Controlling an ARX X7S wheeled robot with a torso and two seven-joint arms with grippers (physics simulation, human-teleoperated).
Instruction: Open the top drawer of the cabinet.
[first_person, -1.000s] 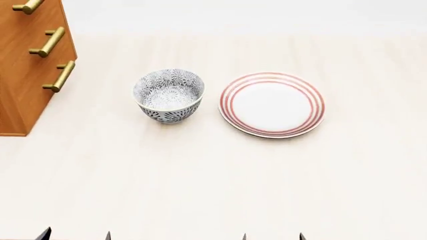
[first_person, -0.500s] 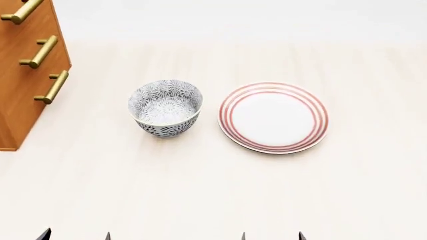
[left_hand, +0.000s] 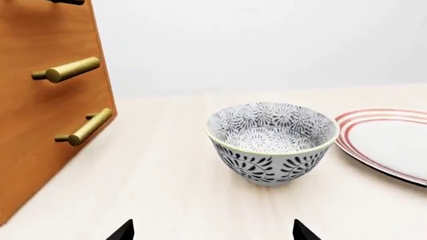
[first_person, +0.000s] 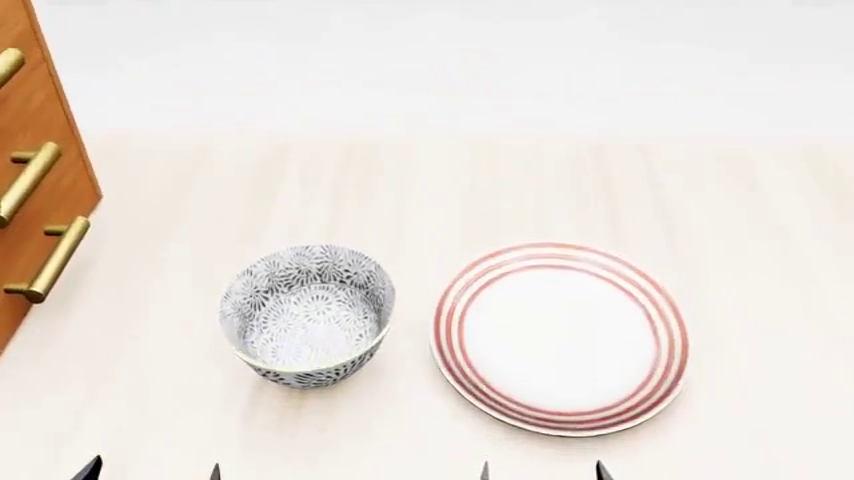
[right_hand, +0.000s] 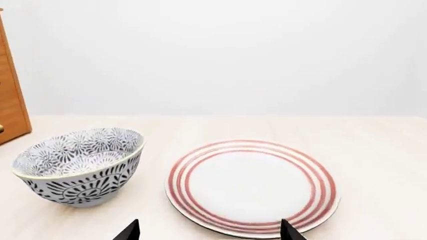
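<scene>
Status: task not begun in any visible respect. No drawer front on the cabinet (left_hand: 47, 100) stood proud of the others, and neither claw had closed the distance to a handle. What remained, by judgement: reach the uppermost handle, grip it, and draw it outward.

Left claw (left_hand: 212, 231): only the two dark tips showed, set well apart, with nothing between them. It sat low over the bench (left_hand: 160, 190), the cabinet ahead of it and off to its left.

Right claw (right_hand: 208, 231): tips likewise spread wide and empty, facing the plate (right_hand: 252, 186); the cabinet lay far off to its left, a sliver at the frame's edge.

Top drawer (first_person: 11, 65): in the head view only the end of its brass handle was caught at the left border, above the two lower handles; the drawer front was mostly cropped. In the left wrist view just a dark stub of that handle showed at the upper edge, well above and left of the claw. Whether it had shifted outward at all could not be told, though nothing suggested it.

Other items: a patterned bowl (first_person: 310, 318) ahead of the left claw and off to its right, and the red-ringed plate just beside the bowl, apart from it.

Change against the earlier head views: the cabinet slid further toward the left border, so less of it was visible; bowl and plate sat lower in the frame and looked larger. The claw tips held the same places at the bottom edge, which points to the head or base moving, not the arms.
</scene>
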